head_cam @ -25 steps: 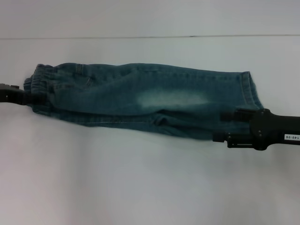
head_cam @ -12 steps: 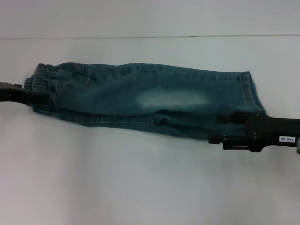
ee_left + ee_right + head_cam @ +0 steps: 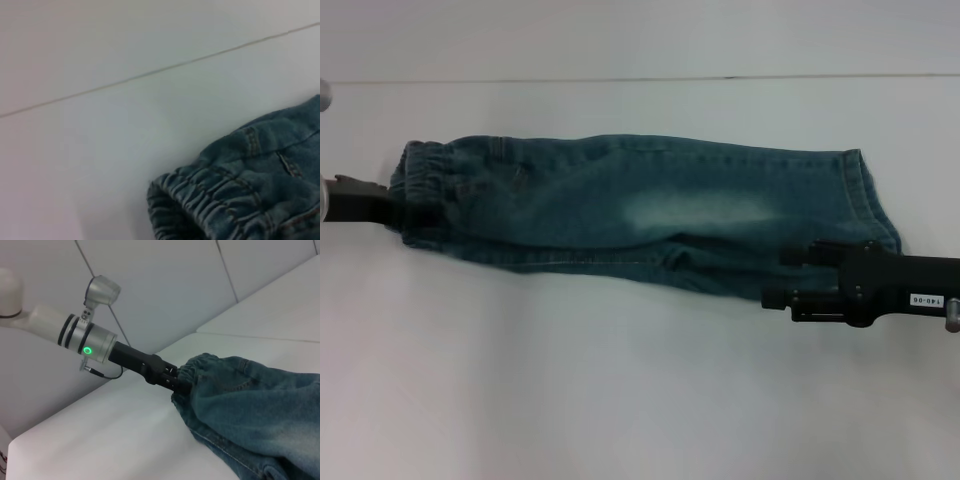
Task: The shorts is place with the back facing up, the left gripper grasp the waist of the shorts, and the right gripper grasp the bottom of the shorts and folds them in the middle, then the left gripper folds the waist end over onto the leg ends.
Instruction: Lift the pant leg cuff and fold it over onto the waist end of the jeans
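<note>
The blue denim shorts (image 3: 640, 215) lie folded lengthwise on the white table (image 3: 620, 400), waist to the left and leg ends to the right. My left gripper (image 3: 392, 205) is closing on the elastic waist, which also shows in the right wrist view as the left gripper (image 3: 182, 385) closing on the gathered band of the shorts (image 3: 250, 425). The left wrist view shows the waistband and pocket area of the shorts (image 3: 240, 200). My right gripper (image 3: 775, 277) stands open at the near corner of the leg ends, one finger over the denim and the other along its near edge.
A seam runs across the table behind the shorts. White table surface stretches in front of the shorts towards me.
The left gripper has moved to the right and the whole shorts shifted right with it. The right gripper slid slightly left and nearer to me, not following the cloth.
</note>
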Controlling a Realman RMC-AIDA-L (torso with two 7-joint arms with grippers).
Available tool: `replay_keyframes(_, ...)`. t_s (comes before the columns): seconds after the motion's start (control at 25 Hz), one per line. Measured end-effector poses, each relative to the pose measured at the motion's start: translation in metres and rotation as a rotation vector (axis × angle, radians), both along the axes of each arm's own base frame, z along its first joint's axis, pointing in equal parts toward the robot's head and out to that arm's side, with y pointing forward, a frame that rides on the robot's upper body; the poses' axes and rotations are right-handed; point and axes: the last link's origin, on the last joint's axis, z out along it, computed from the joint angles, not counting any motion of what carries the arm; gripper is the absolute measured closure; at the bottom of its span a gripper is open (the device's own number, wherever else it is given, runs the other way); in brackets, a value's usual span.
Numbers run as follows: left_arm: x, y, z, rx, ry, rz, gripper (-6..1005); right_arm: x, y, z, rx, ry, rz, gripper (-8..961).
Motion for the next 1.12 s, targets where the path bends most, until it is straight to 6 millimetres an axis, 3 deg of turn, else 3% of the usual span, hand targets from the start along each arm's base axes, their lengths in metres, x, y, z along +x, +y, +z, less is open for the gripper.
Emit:
replay_keyframes(0.08,0.001,0.000,0.000,0.009,-0.001,-0.004,419,0.001,-0.001,0.000,0.002,-0.001,-0.001,85)
replay_keyframes(0.4,0.004,-0.001,-0.002,-0.004,0.014,-0.039,604,0.004,-0.001,0.000,0.011,0.000,-0.016,88)
replay_keyframes(0.72,0.005,-0.003,-0.004,-0.014,0.019,-0.048,676,0.003,0.000,-0.001,0.009,-0.002,-0.012,87)
replay_keyframes(1.12,0.013,-0.010,0.007,-0.023,0.013,-0.077,757,0.004,0.005,-0.003,0.030,-0.020,-0.027,132)
